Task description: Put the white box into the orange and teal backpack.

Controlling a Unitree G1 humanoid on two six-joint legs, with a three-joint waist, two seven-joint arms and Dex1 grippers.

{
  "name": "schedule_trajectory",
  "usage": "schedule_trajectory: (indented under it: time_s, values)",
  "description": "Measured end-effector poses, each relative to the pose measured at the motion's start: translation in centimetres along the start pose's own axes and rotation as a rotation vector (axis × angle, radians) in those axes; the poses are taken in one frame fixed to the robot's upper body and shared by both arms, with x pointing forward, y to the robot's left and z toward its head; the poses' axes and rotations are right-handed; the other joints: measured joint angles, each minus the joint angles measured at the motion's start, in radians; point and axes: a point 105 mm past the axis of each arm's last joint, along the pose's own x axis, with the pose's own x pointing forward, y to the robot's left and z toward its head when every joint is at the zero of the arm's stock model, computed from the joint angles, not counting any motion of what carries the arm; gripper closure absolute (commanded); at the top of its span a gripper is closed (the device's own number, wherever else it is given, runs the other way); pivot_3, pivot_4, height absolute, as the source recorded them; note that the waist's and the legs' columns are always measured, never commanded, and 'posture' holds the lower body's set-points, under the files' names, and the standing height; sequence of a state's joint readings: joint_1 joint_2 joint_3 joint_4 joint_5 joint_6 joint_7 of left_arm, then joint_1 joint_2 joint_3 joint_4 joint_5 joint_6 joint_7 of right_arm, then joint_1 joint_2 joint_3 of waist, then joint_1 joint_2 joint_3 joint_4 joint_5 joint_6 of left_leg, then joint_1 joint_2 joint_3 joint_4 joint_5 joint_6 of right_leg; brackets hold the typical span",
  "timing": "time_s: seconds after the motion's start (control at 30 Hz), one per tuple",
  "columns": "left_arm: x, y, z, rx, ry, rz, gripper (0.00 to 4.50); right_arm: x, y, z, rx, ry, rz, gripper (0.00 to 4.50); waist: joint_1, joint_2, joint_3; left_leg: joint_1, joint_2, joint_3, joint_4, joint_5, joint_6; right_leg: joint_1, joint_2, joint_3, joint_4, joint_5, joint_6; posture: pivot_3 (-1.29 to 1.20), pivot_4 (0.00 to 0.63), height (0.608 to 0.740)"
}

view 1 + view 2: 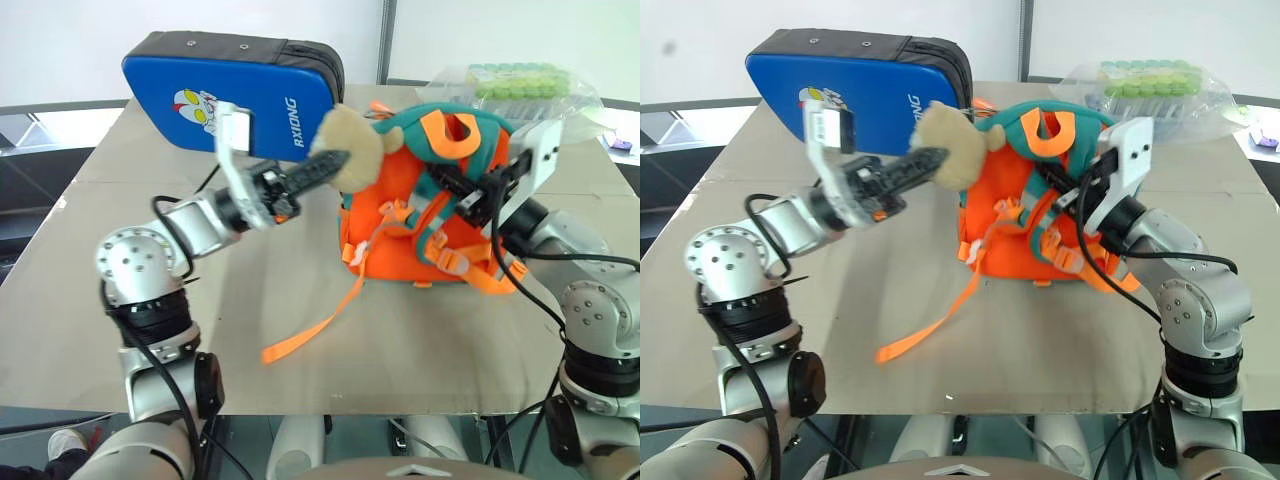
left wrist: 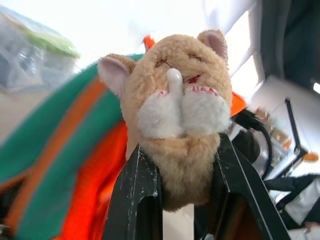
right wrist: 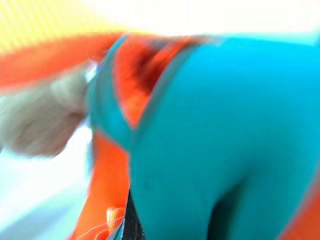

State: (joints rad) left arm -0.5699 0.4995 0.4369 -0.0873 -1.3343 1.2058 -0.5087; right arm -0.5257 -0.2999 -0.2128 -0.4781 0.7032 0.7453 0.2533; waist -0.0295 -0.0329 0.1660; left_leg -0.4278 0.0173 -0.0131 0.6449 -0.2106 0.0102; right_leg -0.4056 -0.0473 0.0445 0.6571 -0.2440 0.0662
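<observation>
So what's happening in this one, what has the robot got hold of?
Both arms are at the orange and teal backpack, which stands upright on the table. The left end effector is shut on the tan plush charm hanging at the top of the backpack. The right end effector is shut on the backpack's teal fabric near the top. A blue padded case stands behind.

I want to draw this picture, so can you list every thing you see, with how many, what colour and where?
backpack: one, orange with teal trim, middle of the table
plush charm: one, tan, at the backpack's top left
blue padded case: one, blue, standing behind the backpack
clear plastic bag: one, green things inside, back right
table: one, tan, under everything
left pincer: one, black, shut on the plush charm
right pincer: one, black, shut on the backpack
</observation>
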Motion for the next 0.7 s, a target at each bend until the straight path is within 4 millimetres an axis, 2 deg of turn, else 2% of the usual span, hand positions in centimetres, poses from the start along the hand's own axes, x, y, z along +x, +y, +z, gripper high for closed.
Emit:
schedule_trajectory:
  time_s: [0.07, 0.2, 0.3, 0.47, 0.57, 0.7]
  values:
    - [-2.0, 2.7, -2.3, -0.081, 0.008, 0.124, 4.10, 0.1, -1.5, 0.6, 0.024, -0.040, -0.088, 4.50, 0.002, -0.001, 0.000, -0.002, 0.000, 0.001, 0.000, 0.000, 0.000, 0.000, -0.001, -0.002, -0.002, 0.000, 0.000, 0.00, 0.150, 0.740]
    - [-3.3, 5.4, -4.9, -0.125, 0.008, 0.269, 4.12, 0.3, -2.6, 0.5, 0.040, -0.054, -0.149, 4.50, 0.022, -0.001, 0.000, -0.003, 0.000, 0.001, 0.000, 0.000, 0.000, -0.002, -0.002, -0.003, -0.001, 0.000, 0.000, 0.00, 0.150, 0.740]
    - [-3.2, 7.3, -6.6, -0.156, -0.004, 0.365, 4.14, 0.4, -3.1, 0.5, 0.039, -0.062, -0.180, 4.50, 0.023, -0.001, 0.000, -0.003, -0.002, 0.002, 0.000, 0.000, 0.000, -0.001, -0.002, -0.002, 0.000, 0.000, 0.000, 0.00, 0.150, 0.740]
    - [-1.7, 8.4, -8.1, -0.050, 0.074, 0.436, 4.15, 0.0, -3.5, 0.6, -0.032, -0.060, -0.208, 4.50, 0.025, -0.001, 0.000, -0.003, -0.003, 0.001, -0.001, 0.000, 0.000, -0.001, -0.002, -0.002, -0.001, 0.000, 0.000, 0.00, 0.150, 0.740]
    - [-0.7, 9.9, -8.3, 0.069, 0.143, 0.509, 4.17, -0.4, -2.2, -0.3, -0.089, -0.043, -0.183, 4.50, 0.024, -0.001, 0.000, -0.003, -0.003, 0.001, -0.001, 0.000, 0.000, -0.001, -0.002, -0.002, -0.001, 0.000, 0.000, 0.00, 0.150, 0.740]
    - [-0.5, 10.8, -6.1, 0.255, 0.128, 0.524, 4.17, -1.3, -0.6, -2.1, -0.232, 0.034, -0.115, 4.50, 0.015, -0.002, -0.001, -0.002, -0.003, 0.002, -0.001, 0.000, 0.000, -0.001, -0.002, -0.002, -0.001, 0.000, 0.000, 0.00, 0.150, 0.740]
